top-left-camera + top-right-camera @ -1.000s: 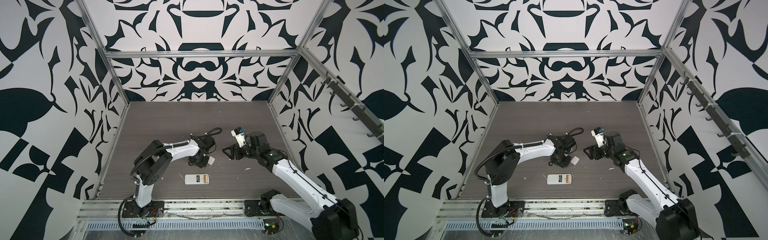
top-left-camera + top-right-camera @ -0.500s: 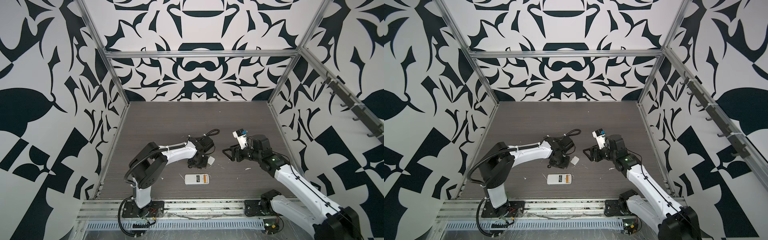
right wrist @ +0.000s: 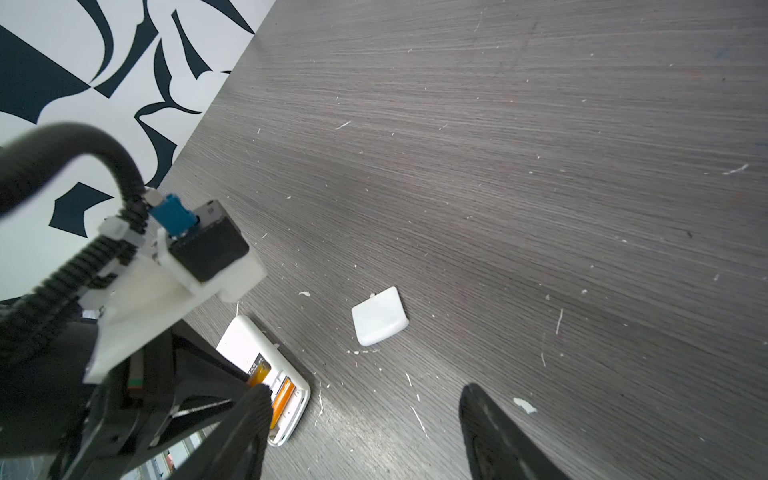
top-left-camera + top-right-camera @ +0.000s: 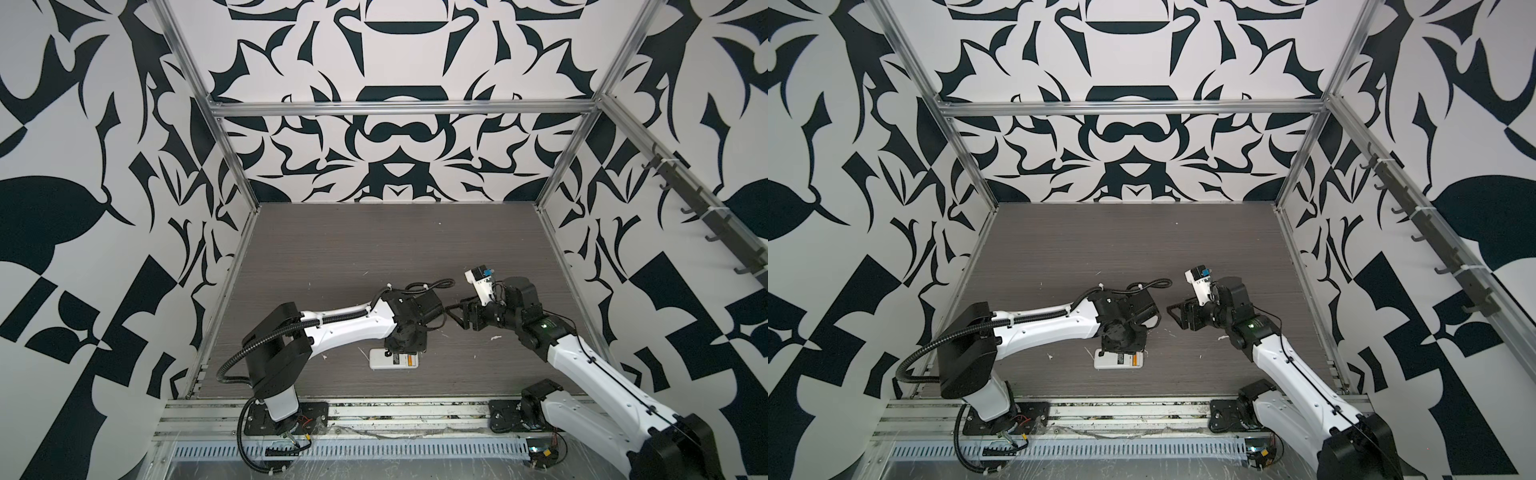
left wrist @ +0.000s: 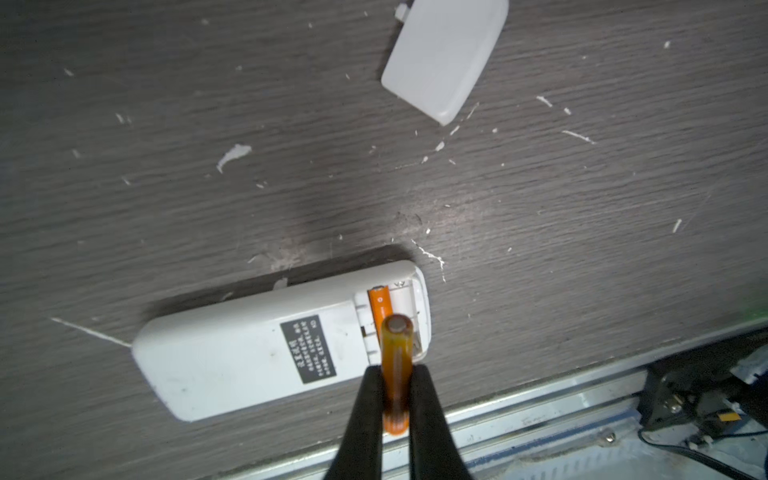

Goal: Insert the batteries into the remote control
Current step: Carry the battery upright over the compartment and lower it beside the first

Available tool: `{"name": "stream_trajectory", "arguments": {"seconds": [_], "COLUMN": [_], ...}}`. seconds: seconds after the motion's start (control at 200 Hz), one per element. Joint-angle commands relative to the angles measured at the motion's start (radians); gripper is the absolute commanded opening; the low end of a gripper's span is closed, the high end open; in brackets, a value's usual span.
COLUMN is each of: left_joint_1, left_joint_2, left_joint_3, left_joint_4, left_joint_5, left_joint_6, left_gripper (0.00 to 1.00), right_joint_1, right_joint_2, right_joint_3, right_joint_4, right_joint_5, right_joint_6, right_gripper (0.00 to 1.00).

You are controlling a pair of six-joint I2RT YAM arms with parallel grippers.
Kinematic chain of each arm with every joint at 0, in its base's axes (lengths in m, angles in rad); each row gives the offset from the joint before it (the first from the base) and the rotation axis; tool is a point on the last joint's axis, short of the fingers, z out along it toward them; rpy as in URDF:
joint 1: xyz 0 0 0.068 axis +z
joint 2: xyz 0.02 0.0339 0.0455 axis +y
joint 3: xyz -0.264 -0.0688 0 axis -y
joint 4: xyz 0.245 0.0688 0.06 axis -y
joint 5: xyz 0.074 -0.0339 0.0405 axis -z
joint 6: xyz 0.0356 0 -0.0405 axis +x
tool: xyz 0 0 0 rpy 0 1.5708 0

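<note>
Your left gripper [image 5: 397, 399] pinches a battery [image 5: 397, 357], long axis running out along the fingers, tip over the open bay at the remote's [image 5: 232, 353] end. The other battery [image 5: 380, 307] already lies seated there, across the remote's width. You must swing yours parallel to it, into the empty slot beside it. The cover [image 5: 444, 54] lies well apart. Your right gripper [image 3: 365, 436] hangs wide and empty, farther off.

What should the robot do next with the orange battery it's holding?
Probably lower it into the empty slot. The left gripper is pinching the held battery just above the remote control, whose open compartment already holds one battery. The cover lies apart on the table, so it looks unobstructed.
</note>
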Motion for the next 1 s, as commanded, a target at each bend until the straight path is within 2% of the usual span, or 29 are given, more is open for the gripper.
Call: {"name": "stream_trajectory", "arguments": {"seconds": [0.0,0.995], "left_joint_1": [-0.015,-0.057], "left_joint_2": [-0.005,0.044], "left_joint_3": [-0.019,-0.108], "left_joint_4": [-0.008,0.101], "left_joint_5": [0.018,0.078], "left_joint_6": [-0.068,-0.140], "left_gripper": [0.00,0.00], "right_joint_1": [-0.007,-0.008], "right_joint_2": [-0.017,-0.032], "right_joint_3": [-0.009,-0.014], "right_joint_4": [0.055,0.056], "right_joint_5": [-0.024,-0.043], "right_joint_6": [0.000,-0.013], "right_gripper": [0.75,0.75]}}
